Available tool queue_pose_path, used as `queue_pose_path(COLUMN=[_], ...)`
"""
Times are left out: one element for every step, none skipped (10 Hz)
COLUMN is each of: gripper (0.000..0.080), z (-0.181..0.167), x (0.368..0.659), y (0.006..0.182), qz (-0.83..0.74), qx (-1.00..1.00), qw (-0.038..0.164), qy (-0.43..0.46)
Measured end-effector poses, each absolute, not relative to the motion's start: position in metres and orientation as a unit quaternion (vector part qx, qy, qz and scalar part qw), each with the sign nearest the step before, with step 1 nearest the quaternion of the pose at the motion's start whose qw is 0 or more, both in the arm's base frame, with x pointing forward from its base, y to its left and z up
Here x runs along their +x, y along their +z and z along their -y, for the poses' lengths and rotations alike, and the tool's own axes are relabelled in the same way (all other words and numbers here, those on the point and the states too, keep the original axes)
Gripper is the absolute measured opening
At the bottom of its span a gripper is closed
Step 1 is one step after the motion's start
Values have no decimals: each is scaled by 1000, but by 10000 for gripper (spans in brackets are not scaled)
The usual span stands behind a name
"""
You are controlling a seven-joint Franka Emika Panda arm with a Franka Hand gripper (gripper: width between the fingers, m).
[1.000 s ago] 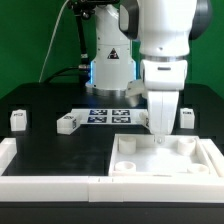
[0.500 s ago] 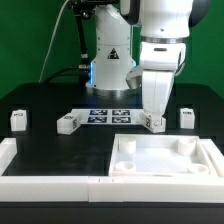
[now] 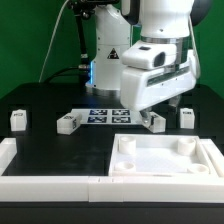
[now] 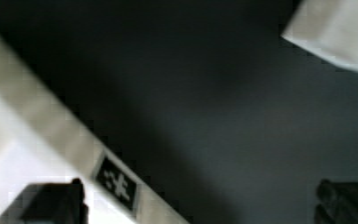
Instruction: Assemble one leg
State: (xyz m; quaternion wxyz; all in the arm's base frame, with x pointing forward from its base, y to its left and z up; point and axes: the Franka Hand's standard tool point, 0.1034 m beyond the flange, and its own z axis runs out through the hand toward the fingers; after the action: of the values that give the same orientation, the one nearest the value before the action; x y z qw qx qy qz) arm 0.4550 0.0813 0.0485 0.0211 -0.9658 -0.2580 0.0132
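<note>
One leg lies just beneath the claw, near one finger

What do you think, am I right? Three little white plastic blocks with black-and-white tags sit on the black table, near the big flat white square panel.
Not quite: there are four, not three. The exterior view shows the small white rectangular plastic blocks with black-and-white tags here, here, here and here. They do sit on the black table, near the big flat white square panel.
</note>
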Motion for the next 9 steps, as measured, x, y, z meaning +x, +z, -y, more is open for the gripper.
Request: queue_pose_path(gripper=[648,648,648,648,648,648,648,648,648], z=[-83,-88,-95,-101,-109,-111,-111,-111,-112], x=[443,436,432,429,427,427,427,426,426], y=[47,46,45,45,45,45,45,45,44], qz=[165,90,3,-69,-120,-188,-209,-203,-202], qx=[-986,-995,-999,-997,-992,-981,-976,-978,-978], qw=[24,25,29,31,31,35,37,37,37], qy=[15,21,26,31,34,37,39,39,39])
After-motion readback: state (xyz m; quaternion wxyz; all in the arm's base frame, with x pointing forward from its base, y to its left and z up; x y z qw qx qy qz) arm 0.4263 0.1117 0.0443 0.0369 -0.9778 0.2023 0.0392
